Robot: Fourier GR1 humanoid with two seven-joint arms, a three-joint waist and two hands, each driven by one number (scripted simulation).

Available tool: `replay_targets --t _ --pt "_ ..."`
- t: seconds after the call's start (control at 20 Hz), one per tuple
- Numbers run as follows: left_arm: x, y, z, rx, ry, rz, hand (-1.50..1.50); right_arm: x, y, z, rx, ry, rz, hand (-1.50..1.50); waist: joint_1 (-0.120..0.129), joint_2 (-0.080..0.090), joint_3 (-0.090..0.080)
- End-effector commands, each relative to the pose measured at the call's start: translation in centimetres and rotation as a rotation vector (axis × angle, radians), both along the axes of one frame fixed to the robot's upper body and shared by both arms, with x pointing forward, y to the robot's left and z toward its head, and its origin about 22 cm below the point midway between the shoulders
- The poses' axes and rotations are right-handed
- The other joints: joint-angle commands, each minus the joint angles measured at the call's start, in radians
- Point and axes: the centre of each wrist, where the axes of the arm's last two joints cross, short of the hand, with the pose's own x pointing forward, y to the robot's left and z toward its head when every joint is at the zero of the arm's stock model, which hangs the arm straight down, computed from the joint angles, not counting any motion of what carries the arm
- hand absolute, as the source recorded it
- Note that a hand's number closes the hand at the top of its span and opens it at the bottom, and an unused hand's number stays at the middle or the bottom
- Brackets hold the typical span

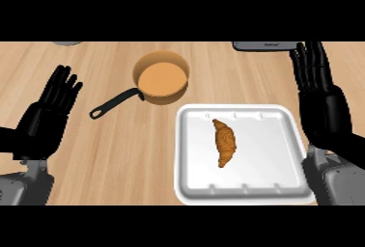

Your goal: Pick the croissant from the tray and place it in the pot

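croissant (224,143) in tray (191,144), pot (162,77) empty

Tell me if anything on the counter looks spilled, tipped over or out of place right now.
Nothing stands out. The croissant lies whole in the white tray, the pot stands upright beyond it with its handle toward the left, and nothing is spilled on the counter. The left hand and right hand rest open at the sides.

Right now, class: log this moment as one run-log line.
croissant: on tray | pot: holds nothing | left hand: open, idle | right hand: open, beside tray | pick: not started
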Motion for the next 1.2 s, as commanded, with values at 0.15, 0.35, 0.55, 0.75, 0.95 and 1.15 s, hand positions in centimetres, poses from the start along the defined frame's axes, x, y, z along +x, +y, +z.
replay_targets --t 0.15,0.35,0.55,0.75,0.95,1.15 --pt "0.6 0.3 0.6 0.075 -0.021 0.086 0.0 4.3 -4.1 -1.2 -0.246 0.125 0.08 1.5 0.093 0.037 0.044" --pt "1.0 0.9 0.4 0.078 0.022 0.111 0.0 3.8 -8.2 -1.4 -0.844 0.132 -0.026 1.5 0.099 0.054 0.039" --pt "0.8 -1.1 0.1 0.071 0.045 0.142 0.0 5.5 -8.4 -9.5 -0.555 0.108 0.059 -1.5 0.089 0.033 0.045" --pt "0.7 -0.2 1.8 0.091 0.042 0.152 0.0 5.8 -9.8 -8.5 -0.569 0.01 0.2 -1.5 0.063 0.022 0.043" --pt "0.8 0.7 1.5 0.1 0.07 0.163 0.0 8.1 -8.0 -3.8 -0.721 0.082 0.276 -1.5 0.062 0.019 0.042" --pt "1.3 0.7 0.9 0.091 0.072 0.167 0.0 8.7 -5.4 -1.5 -0.933 0.212 0.36 -1.5 0.059 0.018 0.04"
